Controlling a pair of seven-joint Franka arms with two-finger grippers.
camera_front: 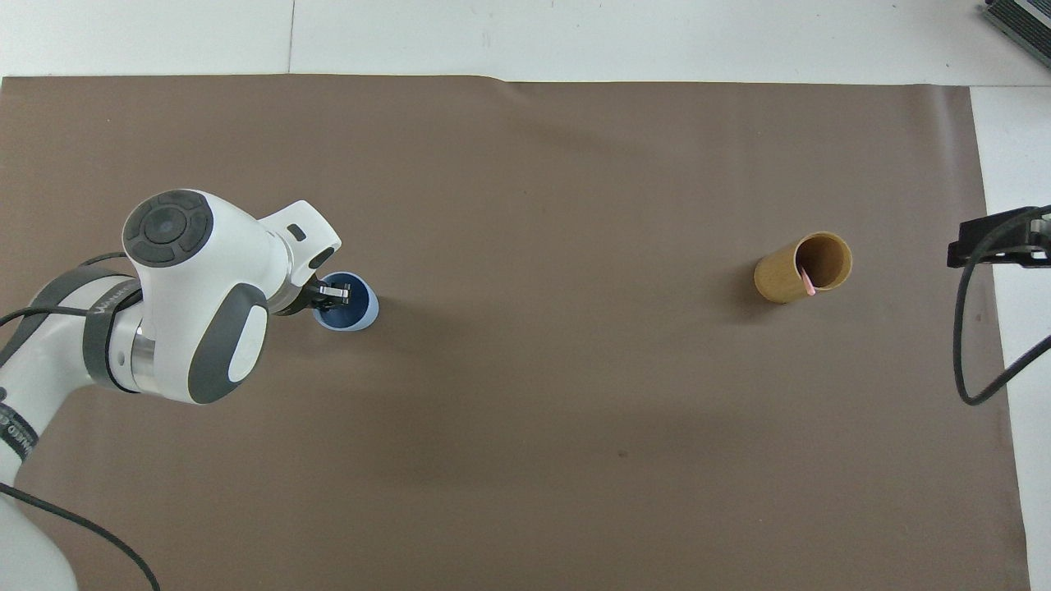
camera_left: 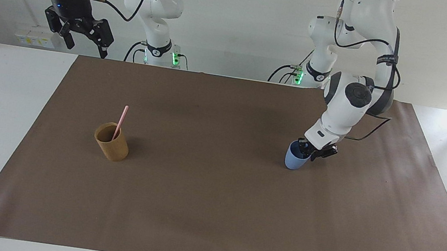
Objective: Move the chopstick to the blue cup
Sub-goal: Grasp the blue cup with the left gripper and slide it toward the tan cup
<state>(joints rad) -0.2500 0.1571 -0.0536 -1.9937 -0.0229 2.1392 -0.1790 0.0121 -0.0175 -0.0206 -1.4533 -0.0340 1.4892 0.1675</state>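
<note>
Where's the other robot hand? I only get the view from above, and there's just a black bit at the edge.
Observer: The right gripper hangs open, high up over the table's edge at the right arm's end. That arm waits.
Operator: How much does the pink stick poke out of the brown cup?
Observer: The chopstick leans in the tan cup, and a good part of it stands up above the rim.
Operator: Is the blue cup up in the air?
Observer: No. The blue cup stands on the mat, and the left gripper is shut on its rim.
</note>
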